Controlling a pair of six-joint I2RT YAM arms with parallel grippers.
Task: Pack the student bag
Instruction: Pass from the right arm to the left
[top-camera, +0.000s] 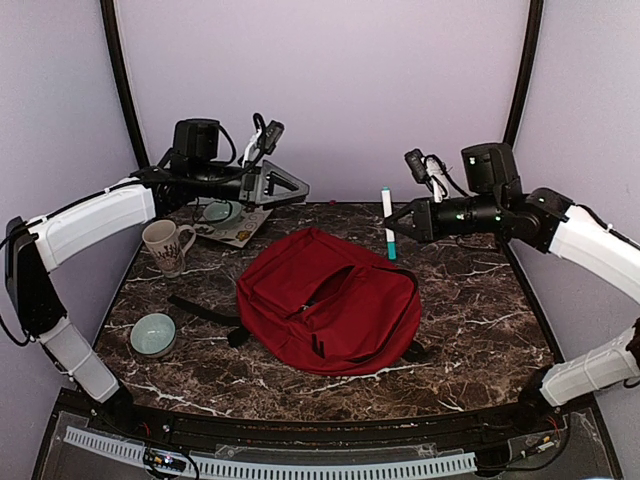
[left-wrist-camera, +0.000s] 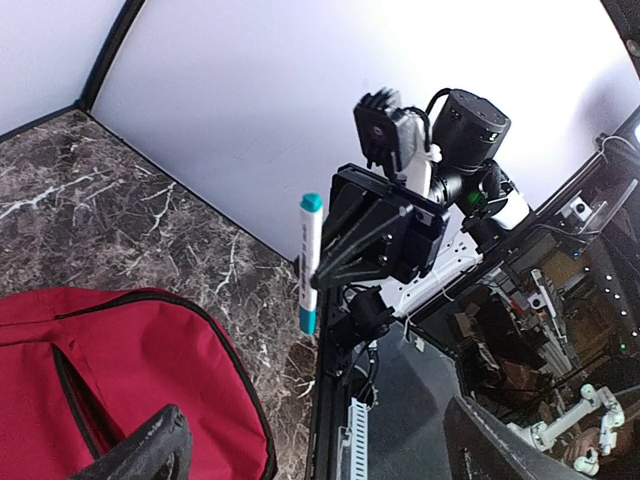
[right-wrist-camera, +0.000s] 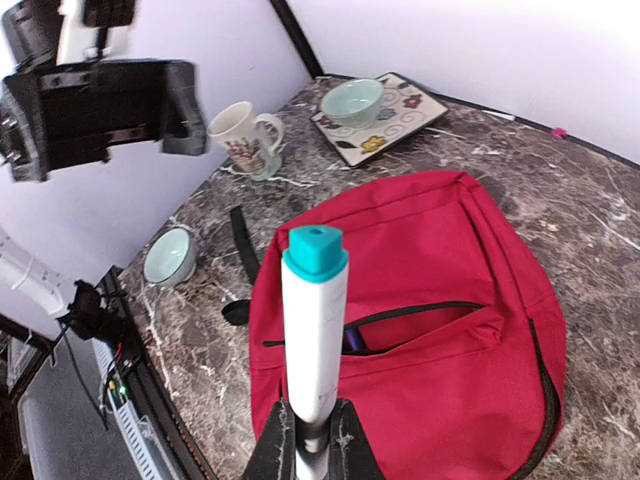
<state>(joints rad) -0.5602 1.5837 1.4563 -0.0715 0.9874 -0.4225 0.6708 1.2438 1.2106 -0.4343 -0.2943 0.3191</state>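
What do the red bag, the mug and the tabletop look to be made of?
Student bag: soft woven fabric, matte red; it slumps and creases where it lies.
Mug: probably glazed ceramic, cream with a dark print and a slight sheen.
Table: dark brown marble look with white veins and a smooth surface; it could be real stone or a printed laminate.

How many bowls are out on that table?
2. One bowl sits at the front left; a second bowl rests on the patterned tray at back left. The red bag could hide more.
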